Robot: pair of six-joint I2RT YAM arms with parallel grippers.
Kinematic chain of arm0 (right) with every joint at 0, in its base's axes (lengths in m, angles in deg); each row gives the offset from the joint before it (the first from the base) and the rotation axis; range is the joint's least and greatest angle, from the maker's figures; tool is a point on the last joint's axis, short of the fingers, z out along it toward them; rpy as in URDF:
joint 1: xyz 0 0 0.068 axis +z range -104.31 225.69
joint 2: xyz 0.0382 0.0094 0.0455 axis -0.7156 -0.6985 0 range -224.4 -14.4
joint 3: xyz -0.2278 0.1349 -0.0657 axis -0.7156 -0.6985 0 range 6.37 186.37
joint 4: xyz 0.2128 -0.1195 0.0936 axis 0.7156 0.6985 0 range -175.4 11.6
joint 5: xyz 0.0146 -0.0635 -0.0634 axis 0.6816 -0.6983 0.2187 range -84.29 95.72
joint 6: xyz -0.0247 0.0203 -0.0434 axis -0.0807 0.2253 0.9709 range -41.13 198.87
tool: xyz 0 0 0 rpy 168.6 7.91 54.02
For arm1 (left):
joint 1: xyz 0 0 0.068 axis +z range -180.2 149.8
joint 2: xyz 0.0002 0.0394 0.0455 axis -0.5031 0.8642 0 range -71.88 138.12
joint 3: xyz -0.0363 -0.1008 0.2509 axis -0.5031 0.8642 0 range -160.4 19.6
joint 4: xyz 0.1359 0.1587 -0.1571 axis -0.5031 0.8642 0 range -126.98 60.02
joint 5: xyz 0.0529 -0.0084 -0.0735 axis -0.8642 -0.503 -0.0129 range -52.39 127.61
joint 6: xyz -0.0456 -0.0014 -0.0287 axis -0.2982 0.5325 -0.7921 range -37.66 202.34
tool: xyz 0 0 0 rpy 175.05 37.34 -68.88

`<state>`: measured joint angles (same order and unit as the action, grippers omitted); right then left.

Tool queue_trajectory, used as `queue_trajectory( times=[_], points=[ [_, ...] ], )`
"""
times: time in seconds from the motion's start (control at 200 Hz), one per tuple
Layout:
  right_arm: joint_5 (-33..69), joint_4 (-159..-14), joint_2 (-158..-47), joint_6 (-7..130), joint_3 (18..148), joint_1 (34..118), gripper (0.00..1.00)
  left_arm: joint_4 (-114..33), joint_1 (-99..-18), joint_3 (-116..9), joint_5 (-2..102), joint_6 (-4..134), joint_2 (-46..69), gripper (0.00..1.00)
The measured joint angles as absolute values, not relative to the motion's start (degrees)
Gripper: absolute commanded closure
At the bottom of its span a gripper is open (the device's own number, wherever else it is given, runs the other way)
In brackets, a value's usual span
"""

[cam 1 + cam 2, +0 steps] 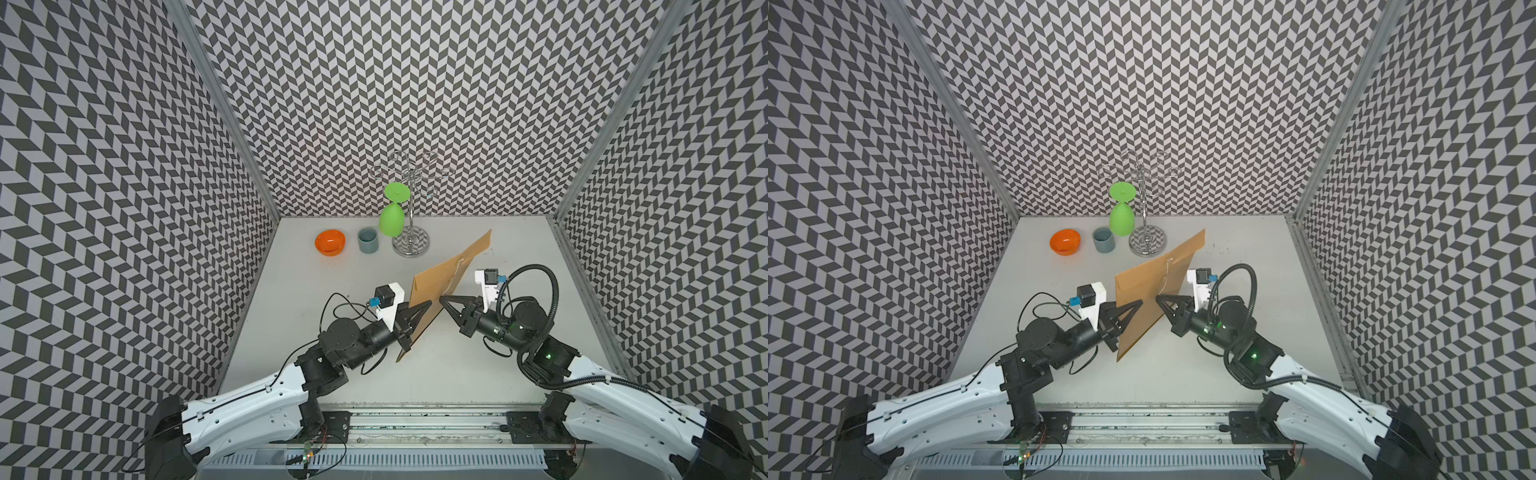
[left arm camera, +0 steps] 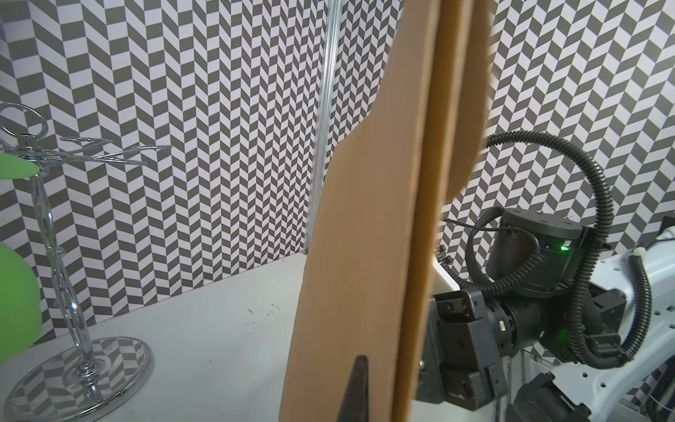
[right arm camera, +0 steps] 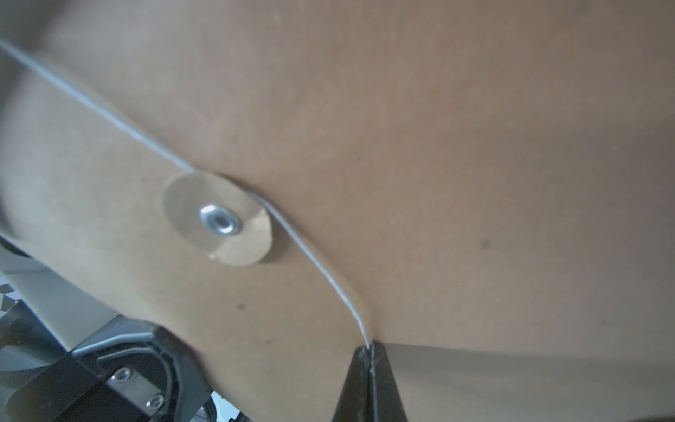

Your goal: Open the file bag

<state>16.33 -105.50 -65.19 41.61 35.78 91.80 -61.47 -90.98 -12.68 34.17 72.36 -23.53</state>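
Brown file bag [image 1: 440, 282] — pale string [image 3: 317, 263], chevron walls [image 1: 124, 208]

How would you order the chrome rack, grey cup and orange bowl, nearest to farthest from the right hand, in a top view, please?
1. Chrome rack, just beyond the right hand, towards the back.
2. Grey cup, left of the rack.
3. Orange bowl, farthest left.

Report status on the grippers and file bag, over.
Both shut: left gripper on file bag, held up on edge; right gripper on string, which runs under button. The rack stands behind, apart.
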Motion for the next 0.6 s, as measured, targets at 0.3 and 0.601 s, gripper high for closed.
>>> queue_trajectory(
  times=[0.3,0.601],
  points=[
    [4.8,-100.9,-57.7,41.7,33.8,91.8,1.0,-58.1,-91.0,-12.7,26.6,71.8,-23.5,1.0],
    [-6.4,-92.1,-57.2,44.5,37.4,91.8,1.0,-57.6,-91.3,-12.7,26.4,70.9,-23.3,1.0]
  ],
)
